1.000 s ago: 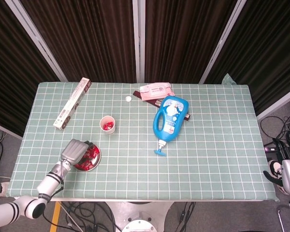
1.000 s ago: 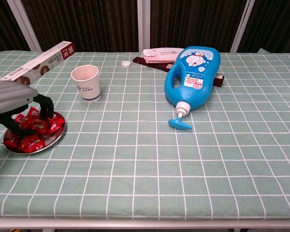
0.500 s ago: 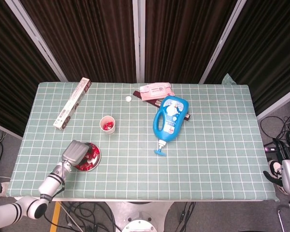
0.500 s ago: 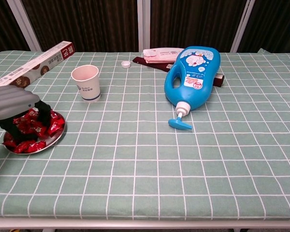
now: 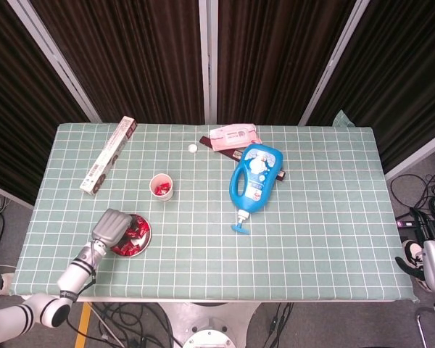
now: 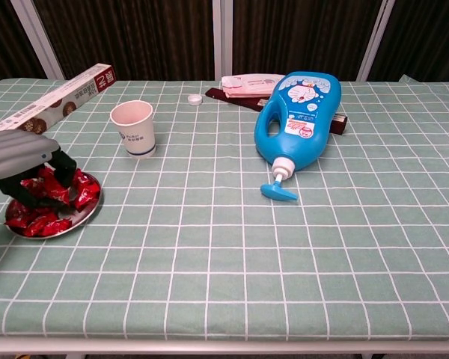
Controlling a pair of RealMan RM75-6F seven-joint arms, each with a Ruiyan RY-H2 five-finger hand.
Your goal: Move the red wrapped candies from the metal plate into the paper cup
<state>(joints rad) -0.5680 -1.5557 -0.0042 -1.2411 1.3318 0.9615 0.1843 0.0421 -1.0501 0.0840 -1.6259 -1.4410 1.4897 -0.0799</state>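
Dark curtains are hanging behind a worktop (image 6: 284, 247) covered in a green checked cloth.

The left hand (image 6: 22, 161) is hovering over the metal plate (image 6: 86, 215), its dark fingers (image 6: 60, 170) curling down and clamping on a red wrapped candy (image 6: 54, 191) just above the pile of red wrapped candies (image 6: 34, 218) lying under and around them. The paper cup (image 6: 133, 127) is standing upright beyond the fingers, apart from the plate, with red showing inside it in the head view. Farther off from the fingers, a blue bottle (image 6: 298, 120) is lying on its side, and a long box (image 6: 56, 101) is resting behind the hand. The right hand (image 5: 433, 267) is sitting at the edge of the head view; its fingers are apart.
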